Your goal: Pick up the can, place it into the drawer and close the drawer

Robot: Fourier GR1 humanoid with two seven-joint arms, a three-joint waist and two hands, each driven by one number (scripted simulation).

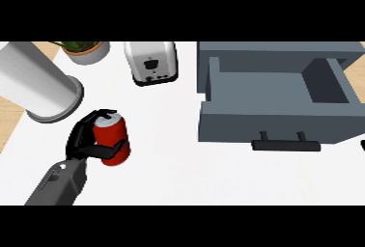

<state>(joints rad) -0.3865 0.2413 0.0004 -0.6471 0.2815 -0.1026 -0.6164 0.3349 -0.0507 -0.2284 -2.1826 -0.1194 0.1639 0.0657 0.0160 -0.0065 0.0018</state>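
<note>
Grasping the red can (113,140) at lower left of the head view, the left robot hand (87,141) has fingers curled round it on the desk (185,169); the drawer (274,103), upper right, stands open, so placing and closing remain.

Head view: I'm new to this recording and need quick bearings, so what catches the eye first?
The red can at lower left, with the left hand curled round it. At right, the grey drawer stands pulled open, its black handle facing the robot. A large white cylinder lies at upper left, a toaster beside it.
</note>
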